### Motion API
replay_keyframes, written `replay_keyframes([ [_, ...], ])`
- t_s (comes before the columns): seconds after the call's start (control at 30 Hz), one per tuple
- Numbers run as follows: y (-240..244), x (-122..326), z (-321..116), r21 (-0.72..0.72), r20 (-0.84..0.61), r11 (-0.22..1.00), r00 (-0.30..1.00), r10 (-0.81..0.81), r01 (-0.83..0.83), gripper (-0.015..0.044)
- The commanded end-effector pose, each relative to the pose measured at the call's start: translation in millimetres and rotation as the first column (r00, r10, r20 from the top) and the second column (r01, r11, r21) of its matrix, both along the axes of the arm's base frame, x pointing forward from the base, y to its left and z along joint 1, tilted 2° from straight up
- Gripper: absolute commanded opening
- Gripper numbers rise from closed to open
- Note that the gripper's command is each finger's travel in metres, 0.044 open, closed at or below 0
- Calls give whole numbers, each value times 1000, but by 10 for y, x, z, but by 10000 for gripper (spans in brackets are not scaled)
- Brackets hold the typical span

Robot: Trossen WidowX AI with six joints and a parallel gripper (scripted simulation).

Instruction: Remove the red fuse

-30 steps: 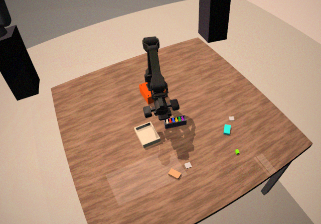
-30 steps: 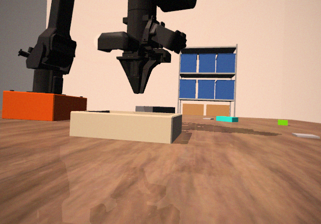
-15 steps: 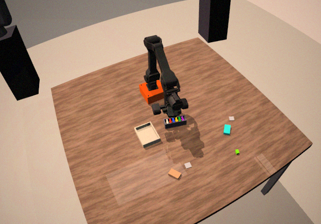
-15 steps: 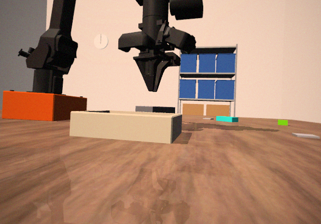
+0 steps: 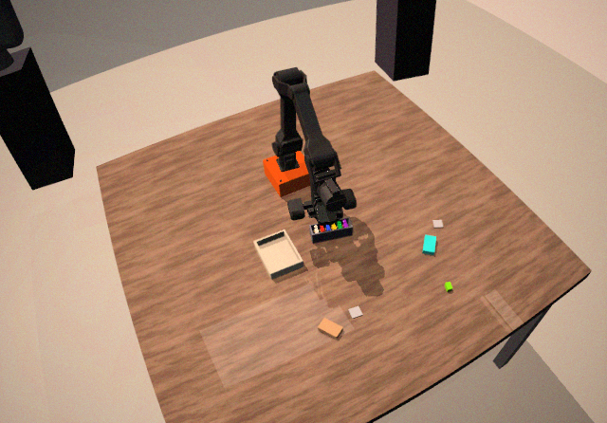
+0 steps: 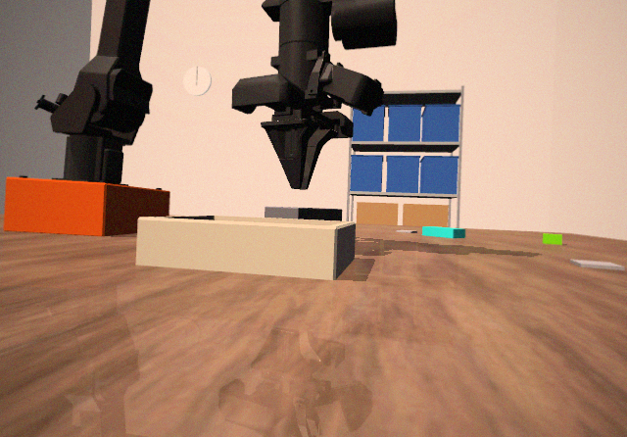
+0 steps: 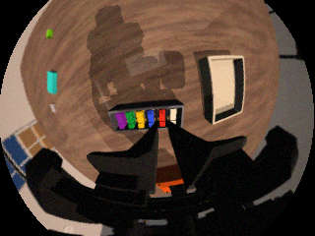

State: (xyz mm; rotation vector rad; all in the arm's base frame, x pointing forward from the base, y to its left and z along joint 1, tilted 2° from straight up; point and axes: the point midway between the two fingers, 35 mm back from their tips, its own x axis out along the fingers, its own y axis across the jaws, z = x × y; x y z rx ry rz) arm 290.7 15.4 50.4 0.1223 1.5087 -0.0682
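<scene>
The dark fuse block (image 5: pixel 331 230) stands on the wooden table with a row of coloured fuses in it. The red fuse (image 5: pixel 321 228) sits upright in the block, second from its left end, between a white and a blue fuse. In the wrist view the red fuse (image 7: pixel 161 118) lies just beyond my fingertips. My gripper (image 6: pixel 300 185) points straight down and hovers well above the block (image 6: pixel 303 213), apart from it. Its fingers are slightly open with nothing between them. The beige tray (image 5: pixel 278 253) lies empty to the left of the block, and also shows in the wrist view (image 7: pixel 224 87).
My orange base (image 5: pixel 286 174) stands behind the block. A cyan block (image 5: pixel 429 244), a green piece (image 5: pixel 448 286), a tan block (image 5: pixel 329 327) and two grey tiles (image 5: pixel 355 312) (image 5: pixel 437 223) lie right and front. Dark pillars stand off the table.
</scene>
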Motion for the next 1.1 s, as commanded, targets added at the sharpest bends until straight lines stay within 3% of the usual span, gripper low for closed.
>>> replay_keyframes([
  [0.0, -7, -8, -66, -5, -8, 1000, 1000, -3, 3, 65],
  [1.07, -4, -4, -236, -5, -8, 1000, 1000, -3, 3, 65],
])
